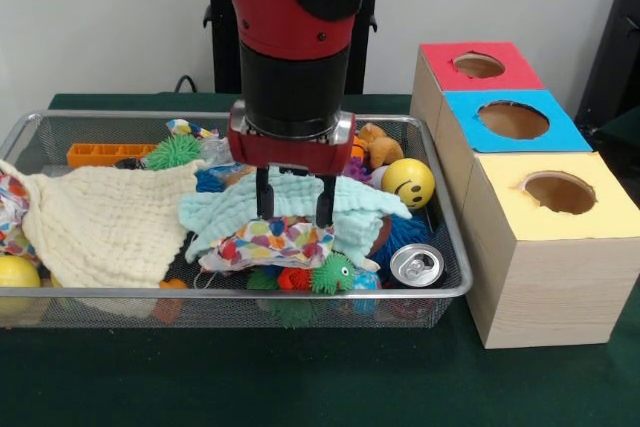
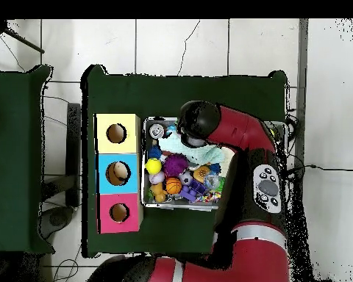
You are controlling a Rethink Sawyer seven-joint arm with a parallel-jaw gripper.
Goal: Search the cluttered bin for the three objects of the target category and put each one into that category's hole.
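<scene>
One dotted bag (image 1: 268, 242) lies mid-bin (image 1: 455, 290) at the front of the mint cloth (image 1: 295, 204); another shows at the left rim. None seen delivered. Claw (image 1: 296, 214) spread, empty, straddling that cloth. Yellow hole (image 1: 560, 192) awaits; likely all three remain.

One wide silver wire-mesh bin (image 1: 40, 127) on the worktop. Three pale wooden boxes with round holes: one yellow-topped (image 1: 560, 193) nearest, one blue-topped (image 1: 512, 120) in the middle, one red-topped (image 1: 478, 65) farthest. Two waffle cloths: one cream (image 1: 100, 222) at left, one mint-green (image 1: 290, 209) in the middle. Three polka-dot bags visible: one (image 1: 265, 243) near the front, part of another (image 1: 12, 209) at the left edge, part of a third at the back rim. One yellow smiley ball (image 1: 408, 183). One silver drink can (image 1: 415, 266). One orange plastic tray (image 1: 105, 154) at far left.
</scene>
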